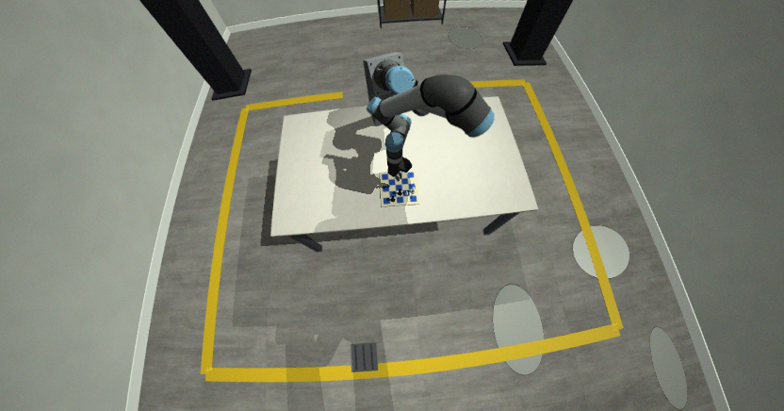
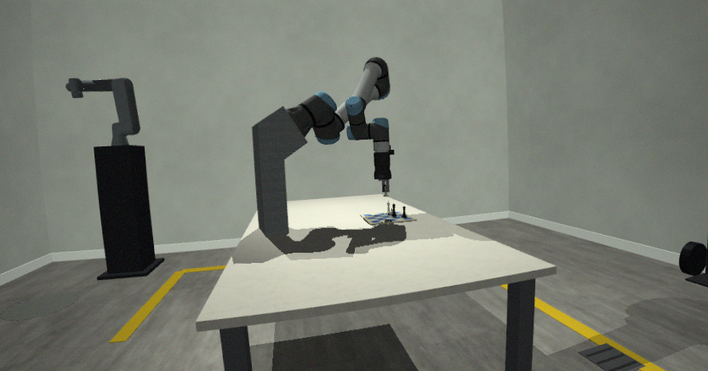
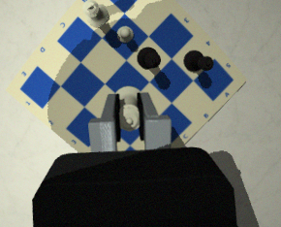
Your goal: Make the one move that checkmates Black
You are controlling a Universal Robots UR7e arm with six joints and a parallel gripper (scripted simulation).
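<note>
We hold a white piece [image 3: 131, 113] between the two grey fingers of our gripper [image 3: 131, 116], clamped shut on it. From the wrist view we see the piece from above: a pale, rounded top, cream in colour, with dark pads pressed against it on either side. We cannot tell which kind of piece it is from this angle.

The piece hangs in the air above the board [image 3: 50, 66], over the board's near edge as the wrist camera sees it, and it does not touch any square. In the side view the gripper [image 2: 385, 189] points straight down and stands well above the board [image 2: 368, 216], with a plain gap between the fingertips and the pieces below.

Taking the board as our landmark: two white pieces stand on it toward its far left corner in the wrist view, a taller one [image 3: 93, 12] and a shorter one [image 3: 124, 34] just beside it, on squares that share a side. Two black pieces stand toward the board's right side, one [image 3: 148, 58] near the middle and another [image 3: 198, 61] closer to the right corner. All four look upright. The board lies flat on the white table [image 2: 346, 275], near the table's far right part in the side view.
</note>
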